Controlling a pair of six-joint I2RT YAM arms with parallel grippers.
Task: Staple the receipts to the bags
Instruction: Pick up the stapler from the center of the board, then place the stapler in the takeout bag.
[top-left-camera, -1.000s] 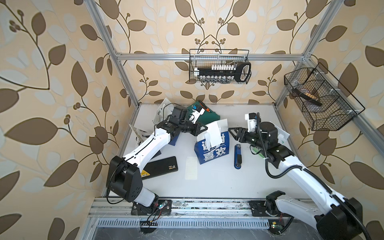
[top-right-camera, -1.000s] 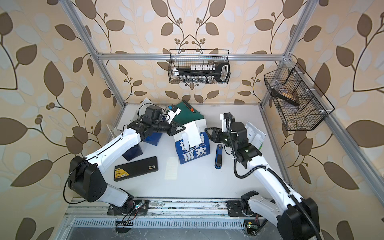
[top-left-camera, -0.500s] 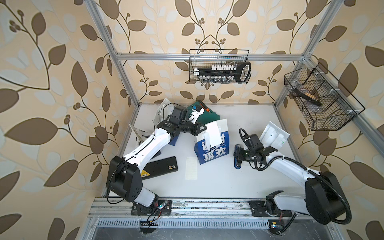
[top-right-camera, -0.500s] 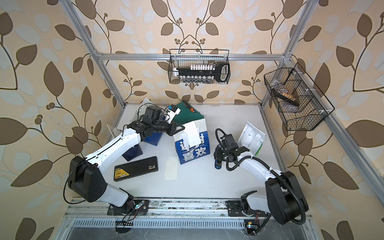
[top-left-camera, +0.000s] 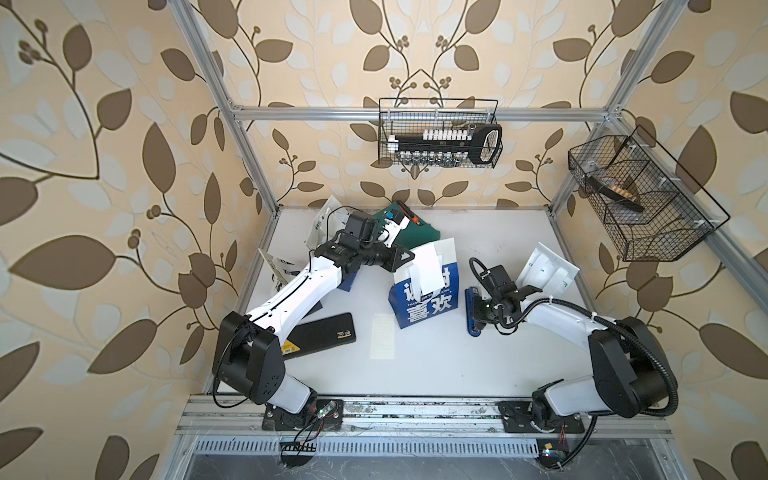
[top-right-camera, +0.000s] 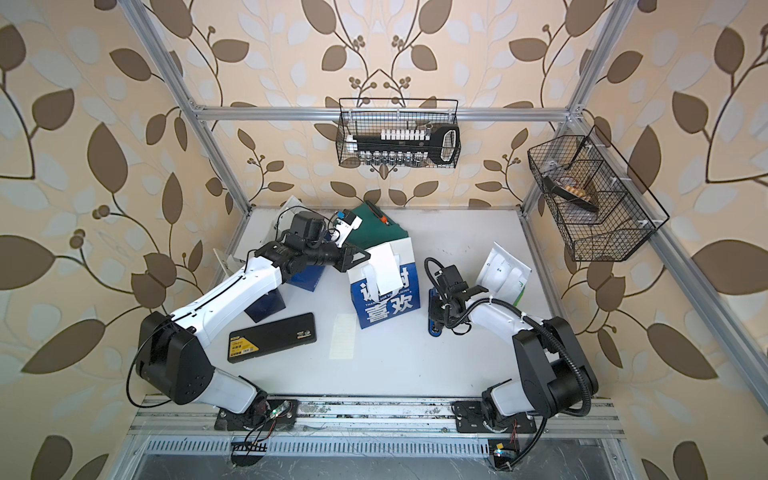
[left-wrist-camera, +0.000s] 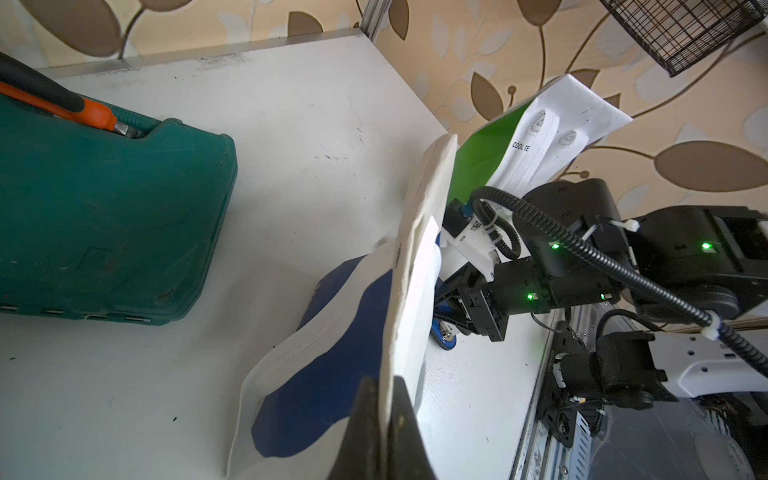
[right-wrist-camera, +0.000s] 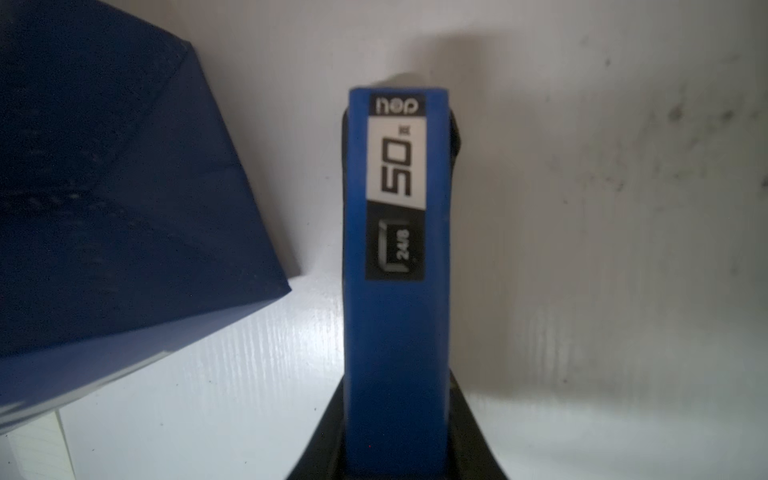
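While the left gripper (left-wrist-camera: 384, 386) pinches the white top rim of the navy bag (top-left-camera: 428, 307) with its jaws pressed tight, 1 receipt (top-left-camera: 430, 266) lies flat against that rim just ahead of the fingertips. As far as the left wrist view shows, the receipt's near edge reaches into the same pinch. The bag stands upright on the table (top-left-camera: 478, 374), its lettered face turned away from this gripper.

Beyond the bag, the right gripper (right-wrist-camera: 397, 386) sits low over the blue stapler (right-wrist-camera: 397, 291). Its 2 black fingers (right-wrist-camera: 461, 415) close against the stapler's sides, and the stapler lies flat on the table. The navy bag's lower corner is just beside this gripper, not touching the stapler.

A 2nd receipt (top-left-camera: 382, 340) lies loose on the table, near the bag's base and well apart from both grippers. The green-and-white bag (top-left-camera: 544, 270) lies behind the right gripper's wrist. A dark green case (left-wrist-camera: 104, 208) sits to the side of the left gripper.
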